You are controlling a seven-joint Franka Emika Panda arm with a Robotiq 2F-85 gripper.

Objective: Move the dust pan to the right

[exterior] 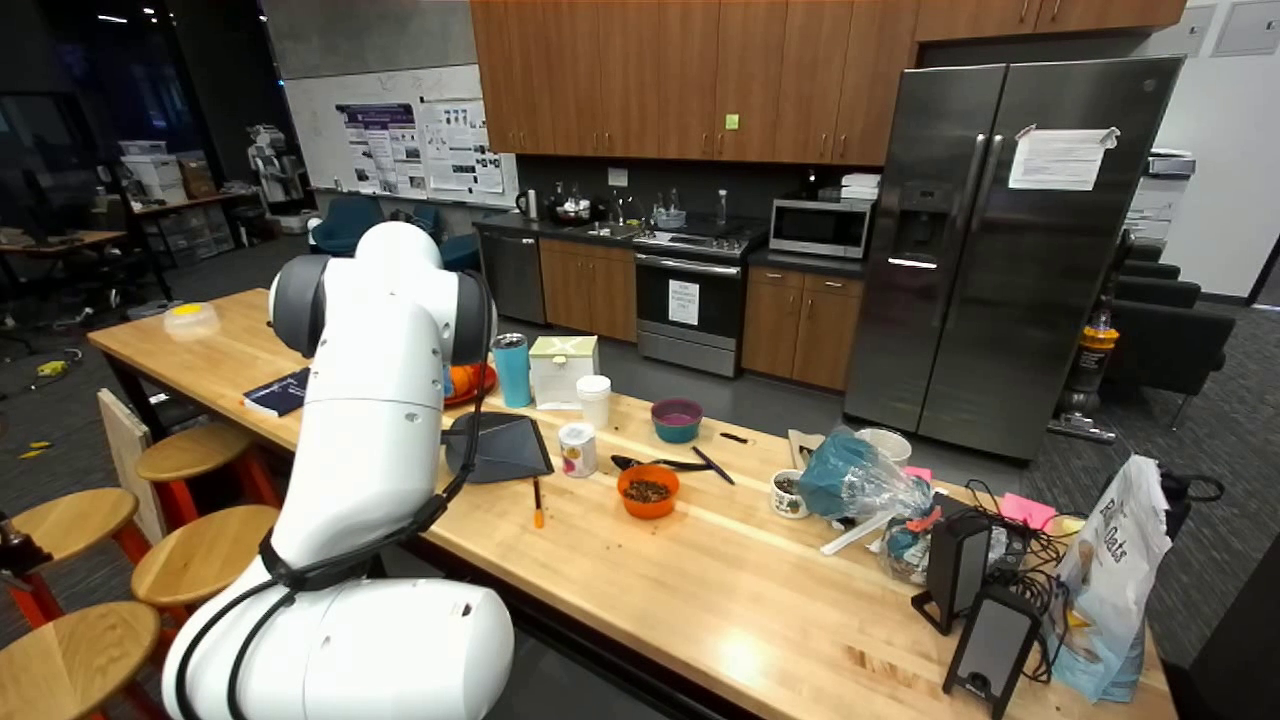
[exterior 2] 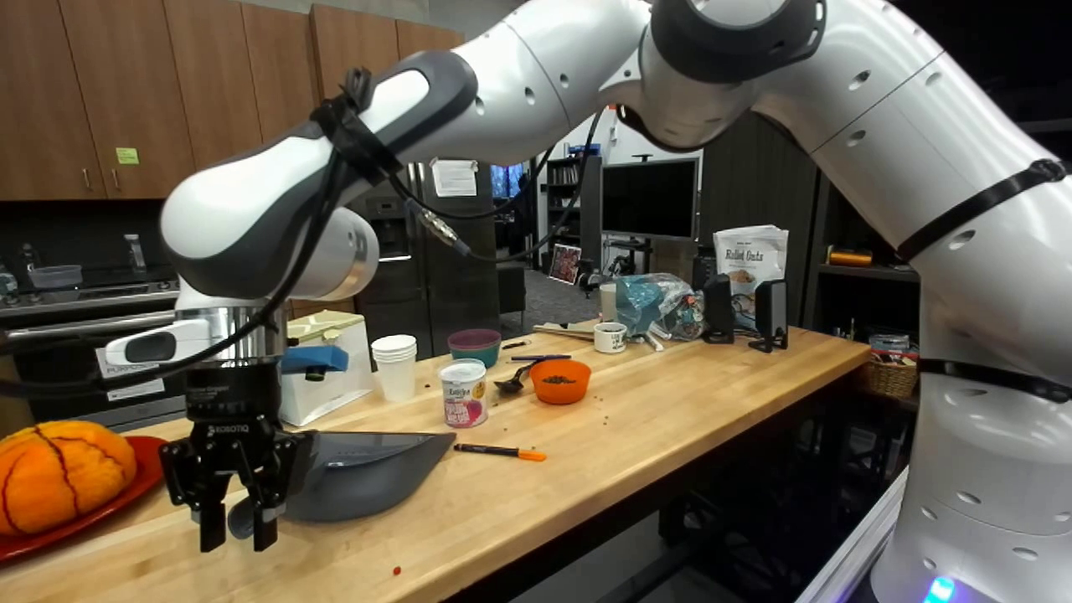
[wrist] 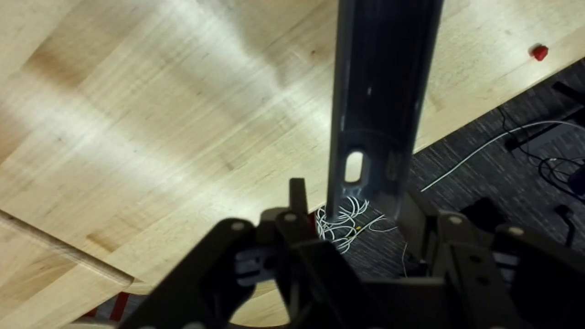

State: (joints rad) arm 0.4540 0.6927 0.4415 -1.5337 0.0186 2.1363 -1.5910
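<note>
The dark grey-blue dust pan lies on the wooden table beside the arm. In an exterior view its wide scoop points away from my gripper, which hangs fingers-down at the handle end. In the wrist view the handle with its slot runs down between the fingertips of my gripper. The fingers stand apart, with a gap between the left finger and the handle. The right finger is close to the handle; I cannot tell whether it touches. The arm hides the gripper in an exterior view.
An orange bowl, an orange-tipped marker and a white can stand near the scoop. An orange pumpkin on a red plate sits beside the gripper. The table's edge is close to the handle.
</note>
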